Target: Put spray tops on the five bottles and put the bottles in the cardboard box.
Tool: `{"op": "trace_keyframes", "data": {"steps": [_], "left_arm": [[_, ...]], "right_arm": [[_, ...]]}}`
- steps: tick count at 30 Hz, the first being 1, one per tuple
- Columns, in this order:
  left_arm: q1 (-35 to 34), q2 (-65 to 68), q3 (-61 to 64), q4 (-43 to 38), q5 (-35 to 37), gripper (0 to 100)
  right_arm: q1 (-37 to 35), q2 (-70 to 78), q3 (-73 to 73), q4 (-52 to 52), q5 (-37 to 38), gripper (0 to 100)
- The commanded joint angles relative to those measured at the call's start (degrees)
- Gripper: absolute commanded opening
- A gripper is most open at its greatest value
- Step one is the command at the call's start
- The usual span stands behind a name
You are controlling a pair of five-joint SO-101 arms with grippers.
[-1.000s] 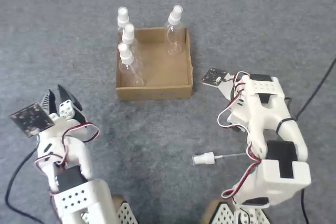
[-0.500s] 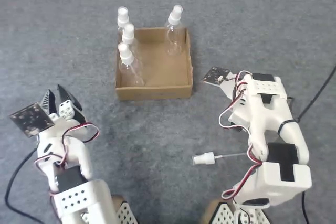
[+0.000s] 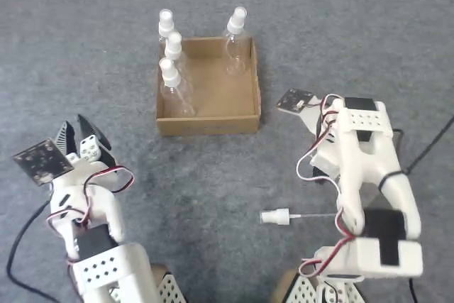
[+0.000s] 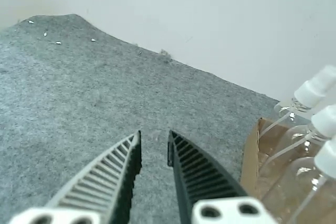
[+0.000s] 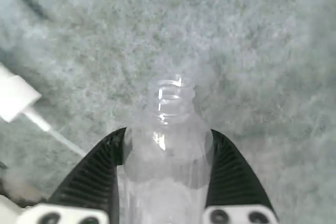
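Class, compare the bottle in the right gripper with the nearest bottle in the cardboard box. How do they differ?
The gripper's bottle has a bare threaded neck; the box bottle wears a white spray top. The gripper's bottle is clamped in the right gripper; the box bottle stands free in the cardboard box. Both are clear.

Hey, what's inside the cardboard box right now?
Upright bottles with spray tops: a row along one wall of the cardboard box, another bottle at the opposite far corner. The rearmost bottle's base is covered by its neighbour, so it may stand outside.
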Motion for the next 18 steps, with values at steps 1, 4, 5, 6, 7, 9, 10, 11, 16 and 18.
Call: {"op": "trace_keyframes", "data": {"steps": [1, 4, 5, 6, 7, 9, 10, 11, 16, 18], "left_arm": [[0.18, 0.53, -0.75, -1.93, -0.53, 8], [0.18, 0.53, -0.75, -1.93, -0.53, 8], [0.18, 0.53, -0.75, -1.93, -0.53, 8], [0.18, 0.53, -0.75, -1.93, -0.53, 8], [0.09, 0.53, -0.75, -1.93, -0.53, 8], [0.09, 0.53, -0.75, -1.93, -0.53, 8], [0.09, 0.53, -0.75, -1.93, -0.53, 8], [0.09, 0.53, -0.75, -1.93, -0.53, 8], [0.09, 0.53, -0.75, -1.93, -0.53, 8], [0.09, 0.53, -0.75, -1.93, -0.53, 8]], "right_arm": [[-1.27, -8.75, -2.99, 2.24, -8.09, 4.3], [-2.24, -13.23, -2.99, 4.53, -12.13, 4.3], [-2.86, -14.73, -2.99, 5.14, -13.01, 4.3], [-3.47, -16.13, -2.99, 5.85, -13.8, 4.3], [-4.18, -17.27, -2.99, 6.29, -15.12, 4.3], [-5.49, -19.38, -2.9, 6.64, -19.43, 3.9], [-6.02, -20.35, -2.9, 6.64, -21.98, 3.8], [-6.46, -21.32, -2.9, 6.64, -24.09, 3.8], [-9.45, -25.01, -2.9, 6.11, -30.59, 3.8], [-10.86, -26.51, -2.9, 6.02, -33.58, 3.8]]}}
